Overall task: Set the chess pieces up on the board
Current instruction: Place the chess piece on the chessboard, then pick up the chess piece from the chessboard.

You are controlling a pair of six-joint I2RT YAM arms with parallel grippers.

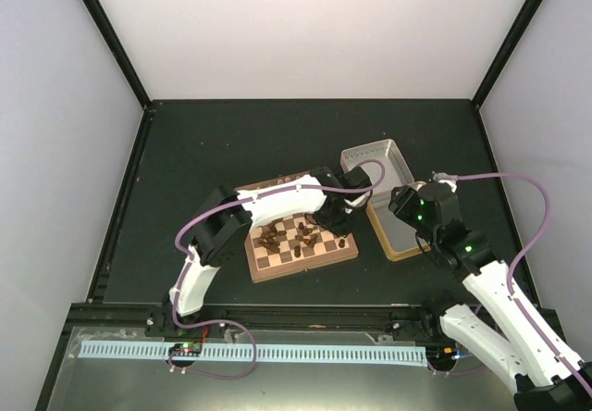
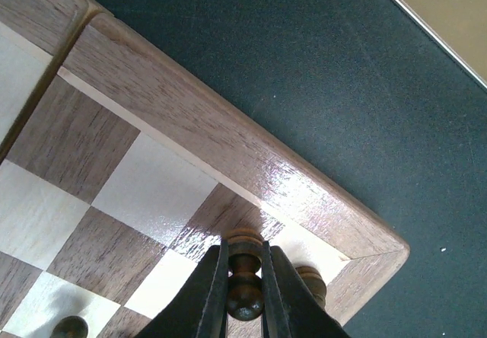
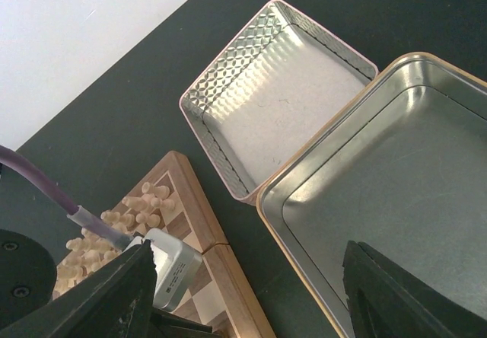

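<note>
the left pincer (image 2: 245, 248) is clamped together on a dark piece (image 2: 245, 300), one finger on each side of its narrow stem. it holds the piece at the corner of the board (image 2: 228, 148) that faces the tins. whether the base is already down on the wood i cannot tell. a second dark piece (image 2: 308, 277) stands just beside it, nearer that corner and partly hidden behind one finger.

that neighbour looks like the main risk: when the fingers part, the outer one could sweep into it and knock it over. a release before the held piece sits flat could tip it too. a piece this small, so near the rim, could roll off the board onto the dark surface (image 2: 342, 87). lifting straight up from the board seems safer than drawing away sideways.

toward the board's middle, more dark pieces (image 1: 291, 235) stand crowded, so there is little slack that way. pale pieces (image 3: 141, 208) cluster along the board's far edge, under the left arm and its cable (image 3: 46, 182), which might drag across them.

off the board's corner only a narrow strip of surface separates the rim from the patterned tin (image 3: 274, 102) and the smooth tin (image 3: 396, 170). nothing shows inside either. the right pincer (image 3: 249, 250) hangs above the smooth tin with its fingers wide apart, holding nothing, well apart from the board.
</note>
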